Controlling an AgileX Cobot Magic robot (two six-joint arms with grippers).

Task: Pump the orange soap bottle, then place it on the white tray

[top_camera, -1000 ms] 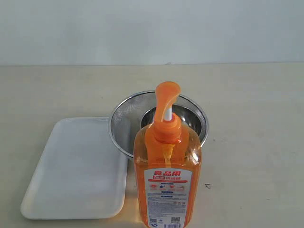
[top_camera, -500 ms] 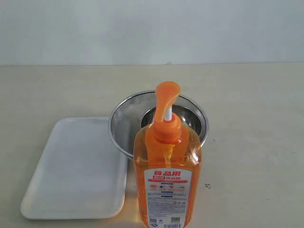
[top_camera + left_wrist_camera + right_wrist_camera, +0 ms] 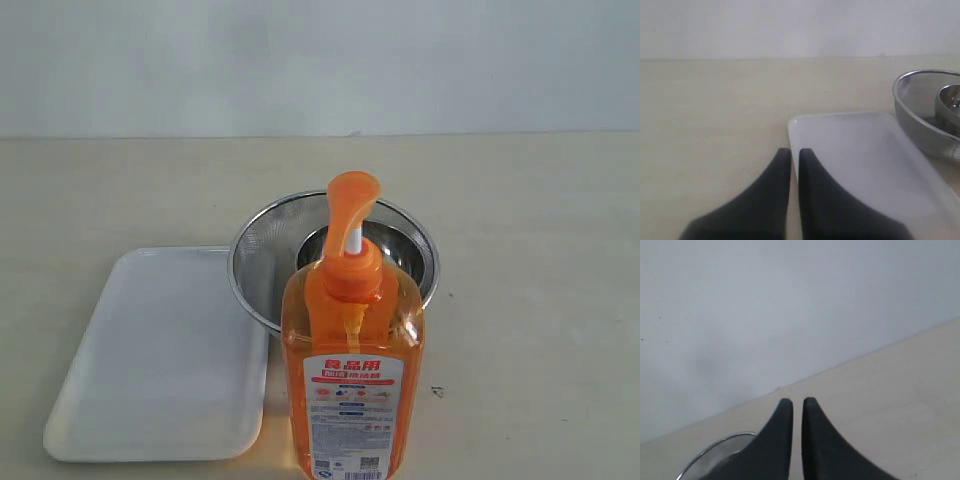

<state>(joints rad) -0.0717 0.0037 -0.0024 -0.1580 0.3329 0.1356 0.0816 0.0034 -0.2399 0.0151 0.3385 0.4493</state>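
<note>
**Pump not yet pressed, both arms clear of the bottle**

The orange soap bottle [image 3: 352, 370] stands upright on the table [image 3: 540, 200]. It is just beside the white tray [image 3: 160, 350], which lies bare to its left in the exterior view. It is also right in front of two nested steel bowls [image 3: 262, 262]. Its pump head [image 3: 352, 200] sits raised, with the white stem showing.

Neither arm appears in the exterior view. The left gripper [image 3: 794, 155] hangs over the tray's edge with its fingers drawn together to a thin slit, holding nothing. The right gripper [image 3: 797, 402] is closed the same way and also empty. It points toward the wall, with only a bowl rim at the margin of its view.

The pressing step likely comes first. A closed gripper makes a good blunt tip for it. It should come down squarely on the top of the pump head and push straight along the stem, because a sideways shove could topple so tall a bottle. Steadying the body with the other gripper, opened wide enough to span it, would help. That same hold could then carry the bottle onto the tray.
</note>
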